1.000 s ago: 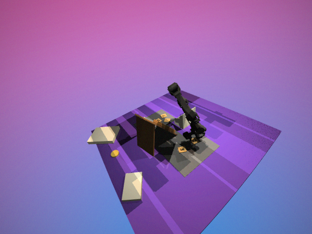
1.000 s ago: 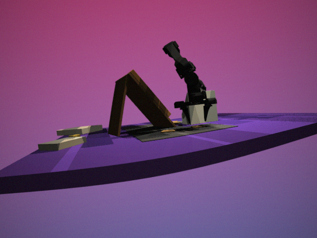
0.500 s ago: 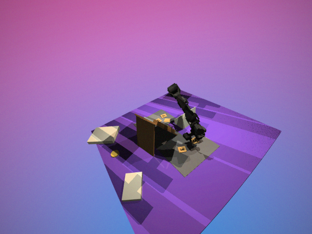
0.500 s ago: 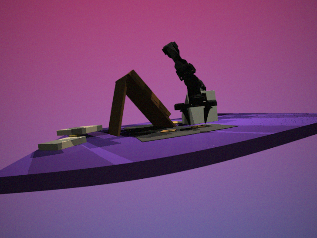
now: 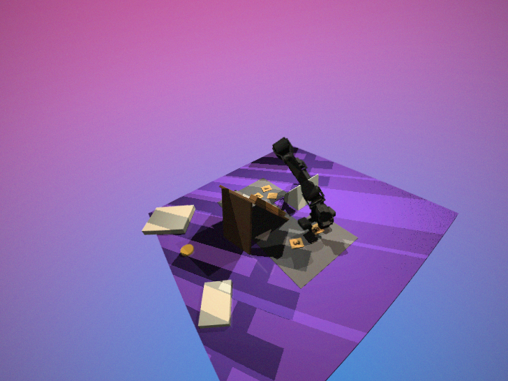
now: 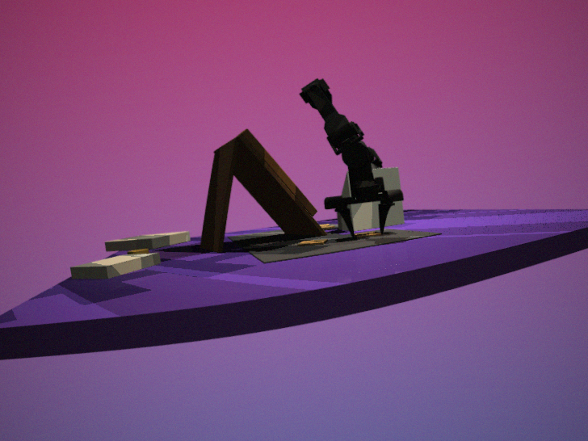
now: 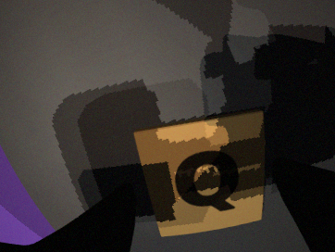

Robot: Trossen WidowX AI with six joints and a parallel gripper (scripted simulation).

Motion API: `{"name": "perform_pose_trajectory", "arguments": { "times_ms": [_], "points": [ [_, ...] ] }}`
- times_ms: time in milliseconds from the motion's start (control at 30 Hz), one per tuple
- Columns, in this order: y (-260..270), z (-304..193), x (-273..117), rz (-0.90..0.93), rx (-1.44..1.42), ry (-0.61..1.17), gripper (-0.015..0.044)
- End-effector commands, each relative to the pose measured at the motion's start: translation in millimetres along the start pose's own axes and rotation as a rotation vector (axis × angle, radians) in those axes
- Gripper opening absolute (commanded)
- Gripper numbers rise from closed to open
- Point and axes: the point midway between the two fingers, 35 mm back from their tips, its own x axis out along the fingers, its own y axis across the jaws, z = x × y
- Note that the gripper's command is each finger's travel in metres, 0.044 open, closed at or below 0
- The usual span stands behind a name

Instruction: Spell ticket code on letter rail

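The Q tile (image 7: 206, 181) (image 5: 316, 229) lies face up on the near grey mat (image 5: 301, 278) (image 6: 270, 256). My gripper (image 6: 367, 234) (image 7: 204, 182) is open and points down, its fingertips low on either side of the Q tile, with nothing gripped. The 3 tile (image 5: 296, 243) (image 6: 312, 242) lies on the same mat, nearer the board. The brown board (image 5: 236, 217) (image 6: 279, 190) leans like a tent. Its face is turned away from the top and exterior views, so the rail's contents and the ticket cannot be read.
Several tiles, one of them here (image 5: 272, 195), lie on the far grey mat behind the board. A pale block (image 5: 293, 199) stands by the arm. Two pale slabs (image 5: 170, 217) (image 5: 215, 305) and a yellow disc (image 5: 187, 250) (image 6: 138, 250) lie beyond the board's back, near the counter's edge.
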Motion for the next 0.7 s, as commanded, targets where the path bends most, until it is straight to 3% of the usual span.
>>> {"name": "perform_pose_trajectory", "arguments": {
  "times_ms": [0,200,667],
  "points": [
    [-0.7,0.0,0.7,-0.005,-0.003,0.0,0.034],
    [-0.7,0.0,0.7,-0.005,-0.003,0.0,0.034],
    [0.0,0.1,0.7,-0.005,-0.004,0.0,0.0247]
  ]
}}
